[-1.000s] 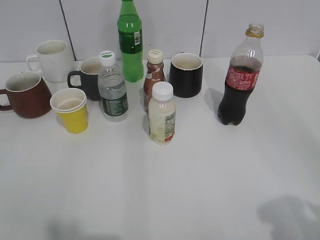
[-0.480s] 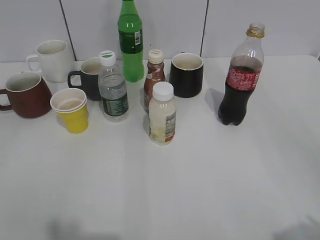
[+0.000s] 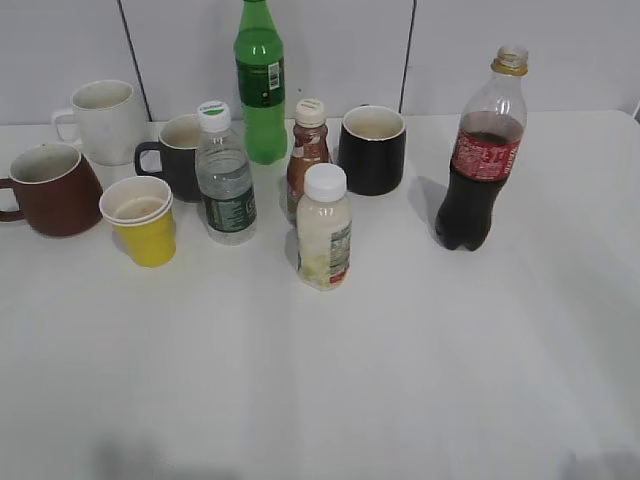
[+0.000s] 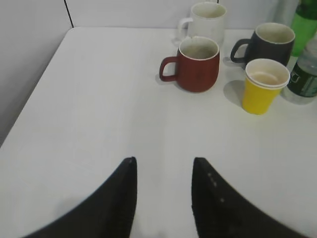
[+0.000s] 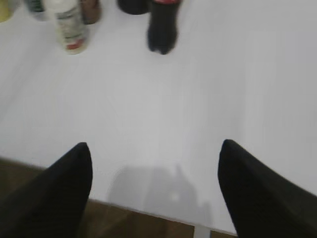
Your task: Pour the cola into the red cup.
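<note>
The cola bottle [image 3: 480, 160], clear with dark liquid, a red label and a gold neck ring, stands uncapped at the right of the table; its lower part shows in the right wrist view [image 5: 162, 25]. The red cup [image 3: 52, 190], a dark-red mug with cream inside, stands at the far left and also shows in the left wrist view [image 4: 197, 64]. My left gripper [image 4: 163, 166] is open and empty over bare table, well short of the red cup. My right gripper [image 5: 154, 148] is wide open and empty near the table's front edge. Neither gripper shows in the exterior view.
Between cup and cola stand a yellow paper cup [image 3: 142, 220], a white mug [image 3: 105, 120], a dark grey mug [image 3: 175, 155], a water bottle [image 3: 225, 175], a green bottle [image 3: 260, 85], a small brown bottle [image 3: 307, 155], a white-capped milky bottle [image 3: 324, 228] and a black mug [image 3: 372, 150].
The shadow at the table's lower right has slid down and out toward the front edge. The bottles and cups have not moved.
</note>
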